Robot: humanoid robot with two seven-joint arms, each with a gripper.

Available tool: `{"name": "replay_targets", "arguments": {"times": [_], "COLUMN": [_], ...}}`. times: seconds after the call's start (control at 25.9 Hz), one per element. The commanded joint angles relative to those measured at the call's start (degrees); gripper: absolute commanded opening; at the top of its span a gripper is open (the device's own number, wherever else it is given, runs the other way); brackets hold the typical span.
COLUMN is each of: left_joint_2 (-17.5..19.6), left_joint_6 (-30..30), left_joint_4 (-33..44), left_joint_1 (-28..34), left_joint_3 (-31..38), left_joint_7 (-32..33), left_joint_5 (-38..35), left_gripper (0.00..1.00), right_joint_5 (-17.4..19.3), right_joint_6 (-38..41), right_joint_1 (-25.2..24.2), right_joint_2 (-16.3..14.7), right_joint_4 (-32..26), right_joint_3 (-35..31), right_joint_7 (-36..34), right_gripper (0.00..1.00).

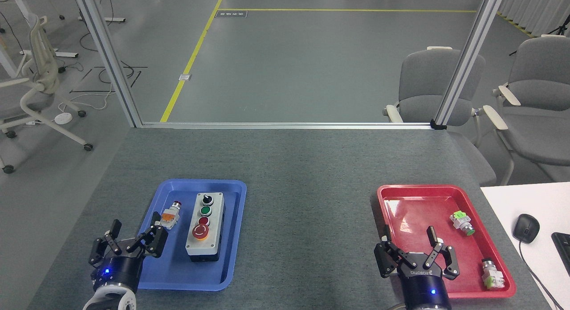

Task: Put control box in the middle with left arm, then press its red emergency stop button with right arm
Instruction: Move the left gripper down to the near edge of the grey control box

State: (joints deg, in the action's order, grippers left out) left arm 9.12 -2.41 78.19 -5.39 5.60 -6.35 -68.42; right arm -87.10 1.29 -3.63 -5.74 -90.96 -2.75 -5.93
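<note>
The control box [205, 226] lies in the blue tray [231, 261] at the table's left, its light grey top plate facing up. From far end to near end it carries a black knob, a green button, a small red button and the big red emergency stop button [200, 231]. My left gripper [129, 238] hovers open at the tray's near-left edge, to the left of the box and apart from it. On the right, my right gripper [416, 250] stands open over the near-left part of the red tray [392, 198], holding nothing.
A small loose pushbutton part [171, 214] lies in the blue tray left of the box. Two more pushbutton parts [462, 223] [493, 275] lie in the red tray. Grey table surface [307, 221] spans between the trays. An aluminium frame [285, 124] runs along the far edge; a white desk with a mouse [526, 228] adjoins right.
</note>
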Motion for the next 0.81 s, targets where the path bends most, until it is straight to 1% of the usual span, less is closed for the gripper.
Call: {"name": "replay_targets", "arguments": {"times": [0.0, 0.15, 0.35, 0.46, 0.58, 0.77], "left_joint_2": [1.0, 0.5, -0.6, -1.6, -4.1, -5.2], "left_joint_6": [-0.6, -1.1, -1.2, -1.2, -0.6, 1.6], "left_joint_4": [-0.1, 0.3, 4.0, 5.4, 5.4, 5.0], "left_joint_1": [0.7, 2.0, 2.4, 6.1, 8.0, 10.6], "left_joint_3": [0.4, 3.1, 3.0, 2.6, -1.0, -6.5], "left_joint_7": [-0.2, -3.9, -4.3, -4.2, -4.1, -3.9], "left_joint_5": [0.3, 0.2, 0.3, 0.3, -0.8, -1.0], "left_gripper": [0.99, 0.99, 0.99, 0.99, 0.99, 0.99], "right_joint_5": [0.0, 0.0, 0.0, 0.0, 0.0, 0.0], "right_joint_6": [0.7, 0.6, 0.7, 0.6, 0.6, 0.6], "right_joint_1": [-0.1, 0.0, -0.2, -0.2, -0.3, -0.2], "right_joint_2": [-0.1, 0.4, 0.0, 0.1, 0.2, 0.0], "right_joint_4": [0.0, -0.2, -0.1, -0.2, -0.2, -0.2], "right_joint_3": [-0.1, -0.1, -0.1, -0.1, 0.1, 0.0], "right_joint_7": [-0.1, -0.2, -0.3, -0.4, -0.4, -0.5], "right_gripper": [0.99, 0.99, 0.99, 0.99, 0.99, 0.99]}}
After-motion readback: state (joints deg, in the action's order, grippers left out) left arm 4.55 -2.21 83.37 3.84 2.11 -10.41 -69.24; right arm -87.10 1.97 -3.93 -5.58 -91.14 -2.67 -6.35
